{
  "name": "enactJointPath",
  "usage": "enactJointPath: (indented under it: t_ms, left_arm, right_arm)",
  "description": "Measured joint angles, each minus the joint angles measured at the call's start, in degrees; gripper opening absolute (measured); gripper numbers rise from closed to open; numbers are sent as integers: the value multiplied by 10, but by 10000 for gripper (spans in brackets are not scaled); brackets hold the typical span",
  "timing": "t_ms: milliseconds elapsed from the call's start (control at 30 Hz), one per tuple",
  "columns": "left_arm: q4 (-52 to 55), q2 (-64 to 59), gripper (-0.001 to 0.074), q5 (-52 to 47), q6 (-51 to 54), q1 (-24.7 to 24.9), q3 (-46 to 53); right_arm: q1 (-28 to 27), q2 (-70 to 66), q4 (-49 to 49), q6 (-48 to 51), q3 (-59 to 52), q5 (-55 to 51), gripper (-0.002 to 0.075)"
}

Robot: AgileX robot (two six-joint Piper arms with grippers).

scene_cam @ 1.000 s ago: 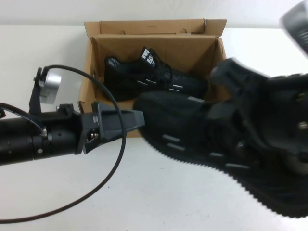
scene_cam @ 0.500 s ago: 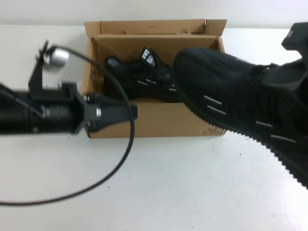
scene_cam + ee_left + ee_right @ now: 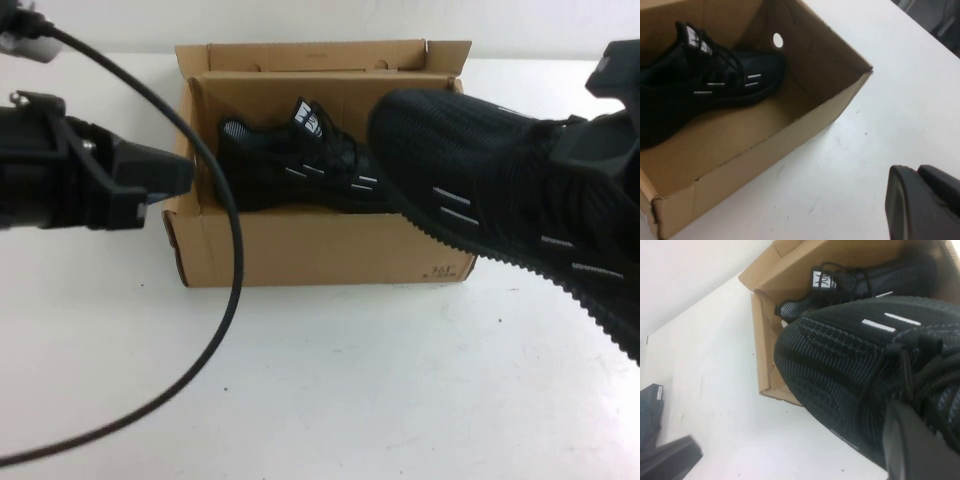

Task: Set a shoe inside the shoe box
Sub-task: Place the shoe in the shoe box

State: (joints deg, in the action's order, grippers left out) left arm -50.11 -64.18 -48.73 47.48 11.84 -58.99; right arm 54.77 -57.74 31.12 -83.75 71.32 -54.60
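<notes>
The brown cardboard shoe box (image 3: pixel 310 250) stands open at the back middle of the table. One black knit shoe (image 3: pixel 300 160) lies inside it along the far wall. My right gripper (image 3: pixel 600 150) is shut on a second black shoe (image 3: pixel 470 190) and holds it in the air, with its toe over the box's right end. In the right wrist view the held shoe (image 3: pixel 840 370) fills the picture above the box (image 3: pixel 760 330). My left gripper (image 3: pixel 175 175) is shut and empty beside the box's left wall. The left wrist view shows the boxed shoe (image 3: pixel 700 85) and bare cardboard floor (image 3: pixel 740 135) beside it.
A black cable (image 3: pixel 225 290) from the left arm loops over the white table in front of the box's left end. The box's lid flap (image 3: pixel 320 55) stands up at the back. White table (image 3: pixel 400 380) lies in front of the box.
My right gripper has carried the shoe up and back, from in front of the box to over its right end. My left arm has drawn back to the left.
</notes>
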Motion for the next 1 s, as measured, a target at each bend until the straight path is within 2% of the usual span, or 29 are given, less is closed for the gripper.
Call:
enactJointPath:
  t_ms: [233, 467, 633, 733, 1000]
  left_arm:
    - [34, 37, -1, -17, 2, 0, 0]
    - [127, 92, -1, -12, -39, 0, 0]
    - [218, 150, -1, -11, -110, 0, 0]
    - [259, 185, -1, -11, -144, 0, 0]
    - [314, 260, -1, -11, -200, 0, 0]
  right_arm:
    - [0, -10, 32, 1, 0, 27, 3]
    - [-1, -79, 59, 52, 0, 123, 3]
    - [-50, -128, 26, 93, 27, 172, 3]
    - [-101, -158, -62, 189, 59, 203, 2]
    - [-211, -276, -405, 606, 151, 188, 3]
